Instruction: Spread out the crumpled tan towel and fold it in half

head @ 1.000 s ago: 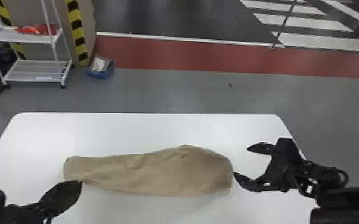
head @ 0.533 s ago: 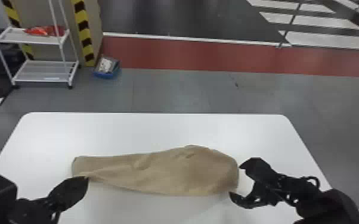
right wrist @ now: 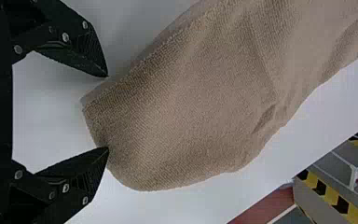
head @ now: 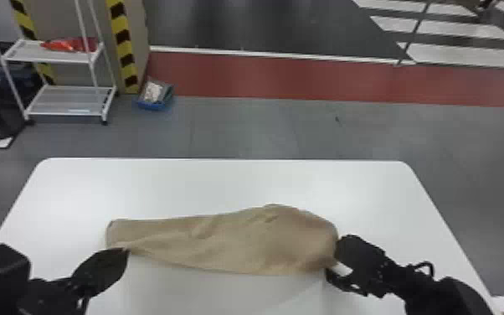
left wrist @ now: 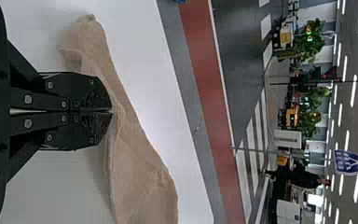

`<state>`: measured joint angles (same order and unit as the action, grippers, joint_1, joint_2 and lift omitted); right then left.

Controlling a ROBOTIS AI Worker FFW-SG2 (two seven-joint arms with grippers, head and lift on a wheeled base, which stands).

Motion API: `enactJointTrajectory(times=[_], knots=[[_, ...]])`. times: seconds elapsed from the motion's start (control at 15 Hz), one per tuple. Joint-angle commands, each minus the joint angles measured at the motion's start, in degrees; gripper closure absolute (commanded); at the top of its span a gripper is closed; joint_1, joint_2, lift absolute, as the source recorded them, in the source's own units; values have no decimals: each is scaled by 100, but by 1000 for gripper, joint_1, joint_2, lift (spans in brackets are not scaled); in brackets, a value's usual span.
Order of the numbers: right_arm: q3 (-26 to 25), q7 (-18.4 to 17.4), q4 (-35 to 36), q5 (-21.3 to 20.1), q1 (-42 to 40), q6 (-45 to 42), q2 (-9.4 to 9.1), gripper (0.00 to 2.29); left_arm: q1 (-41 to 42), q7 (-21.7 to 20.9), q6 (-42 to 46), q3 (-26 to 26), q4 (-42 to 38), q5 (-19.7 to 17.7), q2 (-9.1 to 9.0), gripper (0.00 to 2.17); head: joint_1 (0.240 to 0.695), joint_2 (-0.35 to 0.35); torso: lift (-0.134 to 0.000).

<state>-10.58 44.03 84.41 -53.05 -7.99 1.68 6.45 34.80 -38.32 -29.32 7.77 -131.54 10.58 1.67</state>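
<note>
- Tan towel (head: 230, 245) is seen on the white counter (head: 222, 180), crumpled into a long strip, not spread.
- Key relation: from the right gripper (right wrist: 107, 112), the towel is placed toward the robot's left, wide end right at the fingertips.
- Near right corner of the towel is framed between the two parted right fingers; nothing is gripped there. Far-side finger is seen at the towel's edge, near-side one just beside it.
- Left gripper (left wrist: 112, 111) is clenched, near edge of the towel pinched in its tips, by the narrow end.
- Right gripper is judged the nearer one to the loose wide end.
- Long axis is run left to right across the counter, roughly between the grippers; narrow end is pointed to the robot's left, wide end to its right.
- Next, judged: right fingers to be closed on that corner, then the edge lifted and opened out.
- Risk, judged: the corner may be missed, or only one layer caught.
- Folding is judged not yet started.
</note>
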Motion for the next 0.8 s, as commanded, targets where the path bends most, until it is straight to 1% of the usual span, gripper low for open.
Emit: enactJointTrajectory(times=[0.0, 0.13, 0.2, 0.27, 0.33, 0.4, 0.47, 0.6, 0.67, 0.73], knots=[[-5, -44, -39, 137, 0, -49, 15, 792, 0, -1, 0, 5, 6, 6, 0, 1625, 695, -141, 0], [-58, -88, -39, 357, 8, -260, 15, 1362, 0, -1, 0, 22, 6, 6, 0, 1625, 695, -140, 0], [-172, -97, 5, 603, -9, -611, 15, 1480, 0, -1, 0, 31, 6, 6, 0, 1622, 695, -137, 0], [-348, -88, 128, 919, -79, -1033, 15, 1480, -9, 8, 0, 40, 6, 6, 0, 1625, 695, -132, 0], [-515, -18, 322, 1209, -150, -1279, 15, 1480, -9, 8, 0, 66, 6, 6, -9, 1625, 695, -126, 0], [-735, 105, 621, 1534, -264, -1420, 15, 1480, -9, 8, 0, 102, 6, -12, -9, 1625, 695, -118, 0], [-901, 281, 946, 1728, -352, -1437, 15, 1480, -9, 17, 0, 172, 6, -29, -9, 1625, 695, -110, 0], [-1244, 1055, 1631, 1798, -493, -1806, -12, 1477, -9, 17, 0, 242, 6, -56, -9, 1625, 695, -111, 0], [-1438, 1266, 1860, 1974, -501, -1789, -82, 1477, 0, 8, 0, 251, 6, -56, -9, 1625, 695, -109, 0], [-1596, 1503, 2001, 2255, -449, -1666, -91, 1467, 0, 8, 0, 251, -3, -56, -9, 1625, 695, -106, 0]])
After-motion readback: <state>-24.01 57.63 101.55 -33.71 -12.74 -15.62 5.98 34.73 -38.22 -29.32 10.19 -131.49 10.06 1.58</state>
